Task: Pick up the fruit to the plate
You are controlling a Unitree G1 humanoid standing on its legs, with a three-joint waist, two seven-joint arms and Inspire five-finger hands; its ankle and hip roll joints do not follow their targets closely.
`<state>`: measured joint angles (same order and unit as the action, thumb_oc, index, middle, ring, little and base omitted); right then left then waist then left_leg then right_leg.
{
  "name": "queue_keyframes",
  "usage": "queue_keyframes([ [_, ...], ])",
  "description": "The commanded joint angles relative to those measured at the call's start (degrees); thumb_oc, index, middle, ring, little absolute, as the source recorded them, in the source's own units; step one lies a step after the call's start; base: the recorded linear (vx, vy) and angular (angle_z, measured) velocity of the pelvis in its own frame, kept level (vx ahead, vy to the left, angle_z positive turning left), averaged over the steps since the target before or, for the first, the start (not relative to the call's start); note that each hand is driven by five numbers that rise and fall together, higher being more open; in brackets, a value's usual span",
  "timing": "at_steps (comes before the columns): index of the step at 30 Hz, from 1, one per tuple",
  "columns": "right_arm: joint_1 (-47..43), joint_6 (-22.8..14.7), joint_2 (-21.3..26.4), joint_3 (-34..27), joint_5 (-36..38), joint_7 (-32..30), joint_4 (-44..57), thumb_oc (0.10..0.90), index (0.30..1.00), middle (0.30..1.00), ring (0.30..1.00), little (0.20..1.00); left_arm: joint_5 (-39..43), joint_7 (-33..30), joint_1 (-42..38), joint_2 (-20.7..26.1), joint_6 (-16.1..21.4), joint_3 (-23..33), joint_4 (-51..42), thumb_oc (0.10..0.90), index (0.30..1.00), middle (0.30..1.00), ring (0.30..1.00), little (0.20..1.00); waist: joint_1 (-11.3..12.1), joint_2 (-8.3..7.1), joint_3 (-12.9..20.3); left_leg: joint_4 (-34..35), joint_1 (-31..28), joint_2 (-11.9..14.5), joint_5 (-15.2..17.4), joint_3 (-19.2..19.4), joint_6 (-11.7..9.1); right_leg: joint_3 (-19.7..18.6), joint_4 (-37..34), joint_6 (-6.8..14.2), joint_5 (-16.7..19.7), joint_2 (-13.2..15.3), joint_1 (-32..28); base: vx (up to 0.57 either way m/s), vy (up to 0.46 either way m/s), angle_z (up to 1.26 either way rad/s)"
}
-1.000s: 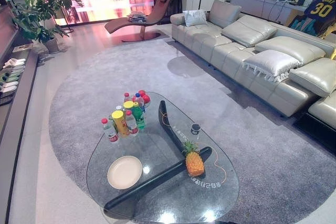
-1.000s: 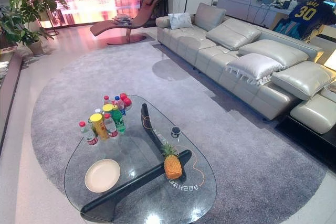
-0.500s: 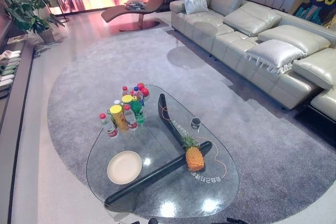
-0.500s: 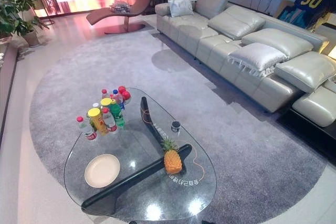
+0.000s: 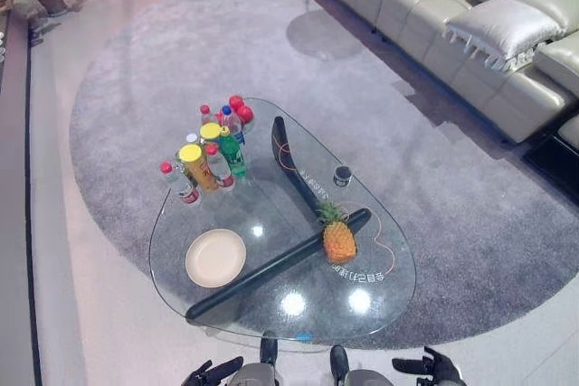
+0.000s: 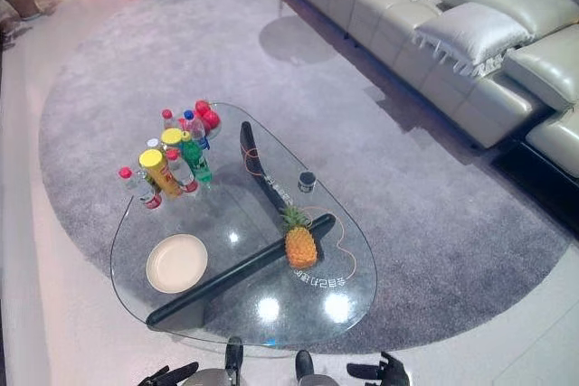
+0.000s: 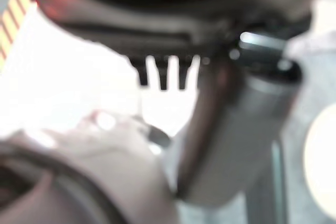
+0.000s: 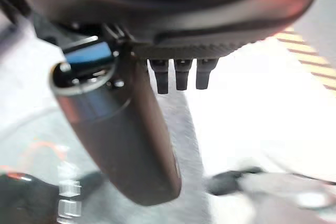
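Glass forms the top of the low table (image 5: 380, 291), borne on a dark crossed base that shows through it, and the table stands on a grey rug (image 5: 136, 79) with a pale sofa (image 5: 434, 6) well apart at the far right. Bottles and cans (image 5: 210, 153) are grouped at the far left of the top, seemingly kept clear of the working end. Nearer, on the left, a cream plate (image 5: 215, 258) lies bare and flat, ready to receive. To the right of it, well apart, the pineapple (image 5: 338, 240) stands upright on the glass above the dark base, golden-orange with a green crown, untouched; a small dark cup (image 5: 342, 174) sits beyond it. Both hands hang low at the near edge, short of the table: the left hand (image 5: 210, 373) and the right hand (image 5: 432, 367) each appear spread with fingers relaxed and holding nothing, though they are small and the wrist views are too blurred to confirm this. Judged so, the pick-up has not begun; the right hand lies nearer the fruit
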<state>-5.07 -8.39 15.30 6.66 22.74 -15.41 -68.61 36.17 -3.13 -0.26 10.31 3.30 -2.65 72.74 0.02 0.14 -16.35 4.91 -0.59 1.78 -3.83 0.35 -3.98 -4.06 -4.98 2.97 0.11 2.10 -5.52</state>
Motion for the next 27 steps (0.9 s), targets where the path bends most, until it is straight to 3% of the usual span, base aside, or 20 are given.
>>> queue_keyframes([
  [1,-4.6,-6.3,4.3,-0.9,2.8,-4.7,7.8,0.8,0.9,0.9,0.9,0.9,0.7,-0.5,-1.2,0.9,0.7,-3.4,1.4,0.8,0.9,0.9,0.9,0.9,2.2,-0.97,-2.2,-7.0,3.5,-6.1,5.6,-2.8,3.7,4.7,4.3,1.0,1.8,-0.9,7.3,-0.03,0.005,0.08],
  [11,-8.4,-7.0,9.8,1.6,-0.1,-11.0,33.6,0.8,0.9,0.9,0.9,0.9,3.6,-0.3,-1.2,2.5,1.8,-5.3,-2.8,0.8,0.9,0.9,0.9,0.9,2.1,-1.1,-6.8,-12.2,10.3,-6.8,6.4,-2.5,4.3,5.0,9.0,0.8,0.6,-0.8,13.5,-0.04,0.022,0.0],
  [15,-11.4,-8.3,10.9,1.9,-3.1,-12.1,40.5,0.8,0.9,0.9,0.9,0.9,6.0,0.1,-2.2,2.8,3.0,-6.0,-3.5,0.8,0.9,0.9,0.9,0.9,2.0,-1.1,-8.3,-14.1,13.6,-7.1,6.6,-2.7,4.7,5.1,10.8,0.6,0.3,-0.9,16.7,-0.08,0.035,0.01],
  [27,-20.6,-5.2,10.8,3.7,-8.2,-16.7,55.7,0.8,0.9,0.9,0.9,0.9,10.5,0.7,-4.7,2.1,4.1,-7.9,-6.4,0.8,0.9,0.9,0.9,0.9,3.1,-1.15,-12.3,-19.6,21.7,-8.3,6.8,-3.4,4.6,6.1,15.1,-0.3,-0.6,-0.8,24.0,-0.05,0.049,0.01],
])
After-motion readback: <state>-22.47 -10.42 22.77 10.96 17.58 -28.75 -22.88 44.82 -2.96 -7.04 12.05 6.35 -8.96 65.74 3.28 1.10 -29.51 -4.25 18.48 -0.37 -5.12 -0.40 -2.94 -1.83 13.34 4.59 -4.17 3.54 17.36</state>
